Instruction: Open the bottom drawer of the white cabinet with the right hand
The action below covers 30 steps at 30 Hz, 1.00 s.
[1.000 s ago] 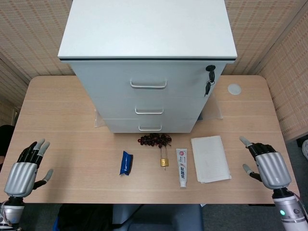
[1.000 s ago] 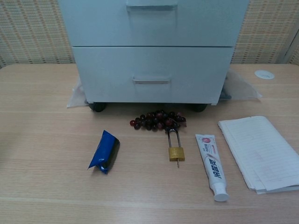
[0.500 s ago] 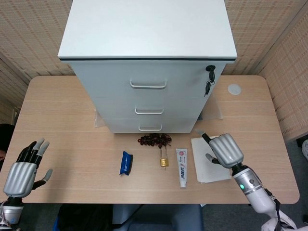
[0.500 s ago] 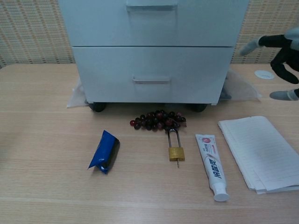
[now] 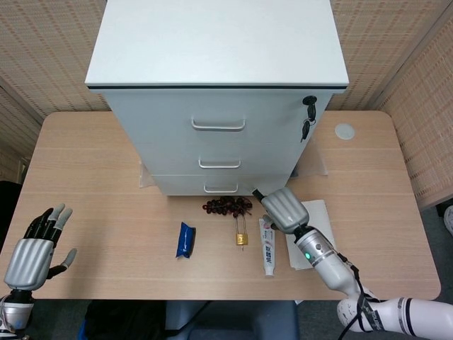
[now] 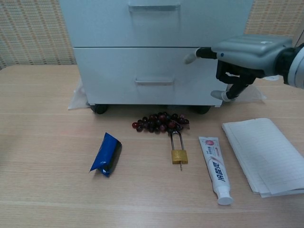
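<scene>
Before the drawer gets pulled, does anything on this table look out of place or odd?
Mostly tidy. One oddity: crumpled clear plastic sticks out from under the white cabinet on both sides, as if trapped beneath it. A bunch of grapes lies close in front of the bottom drawer, near the right hand.

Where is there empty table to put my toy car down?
Bare wood lies between the left hand and the blue packet, and right of the paper. It is crowded before the cabinet: grapes, padlock, toothpaste, right hand.
</scene>
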{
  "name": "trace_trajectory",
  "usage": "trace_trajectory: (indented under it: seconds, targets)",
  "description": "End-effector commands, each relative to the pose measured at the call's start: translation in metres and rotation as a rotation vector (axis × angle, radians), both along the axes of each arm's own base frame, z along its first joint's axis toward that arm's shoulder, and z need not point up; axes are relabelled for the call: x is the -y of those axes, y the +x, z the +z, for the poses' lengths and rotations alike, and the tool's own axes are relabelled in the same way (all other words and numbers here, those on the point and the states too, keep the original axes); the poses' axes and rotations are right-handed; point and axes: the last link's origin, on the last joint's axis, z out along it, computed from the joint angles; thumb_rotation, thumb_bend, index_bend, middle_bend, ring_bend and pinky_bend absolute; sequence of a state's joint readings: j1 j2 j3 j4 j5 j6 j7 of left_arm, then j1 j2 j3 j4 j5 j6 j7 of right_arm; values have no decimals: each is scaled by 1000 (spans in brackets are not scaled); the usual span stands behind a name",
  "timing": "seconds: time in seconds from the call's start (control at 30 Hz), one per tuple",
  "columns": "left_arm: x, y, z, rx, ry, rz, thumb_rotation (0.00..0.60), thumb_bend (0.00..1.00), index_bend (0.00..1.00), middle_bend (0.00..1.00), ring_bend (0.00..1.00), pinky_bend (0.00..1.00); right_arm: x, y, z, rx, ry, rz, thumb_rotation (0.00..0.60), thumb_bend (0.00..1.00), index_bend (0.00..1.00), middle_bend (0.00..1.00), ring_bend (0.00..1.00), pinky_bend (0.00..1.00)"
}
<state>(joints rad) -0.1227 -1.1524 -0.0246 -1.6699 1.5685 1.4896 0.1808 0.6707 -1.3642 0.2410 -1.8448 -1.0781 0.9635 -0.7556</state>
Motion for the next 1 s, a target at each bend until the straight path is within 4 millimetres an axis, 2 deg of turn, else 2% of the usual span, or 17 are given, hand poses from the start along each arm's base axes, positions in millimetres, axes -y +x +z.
trace_trajectory:
  seconds: [0.03, 0.4, 1.0]
  targets:
    - [0, 0, 0, 1, -2, -1, 600, 326, 59, 4, 37, 130, 4, 6, -12, -27, 10, 0, 600, 328, 32, 904, 969, 889]
    - [0, -4, -1, 0, -6, 4, 600, 326, 59, 4, 37, 130, 11, 20, -36, -61, 35, -6, 600, 328, 26, 911, 982, 900]
    - [-1, -9, -1, 0, -9, 14, 600, 327, 59, 4, 37, 130, 19, 34, -52, -86, 74, -17, 600, 329, 39, 913, 984, 900]
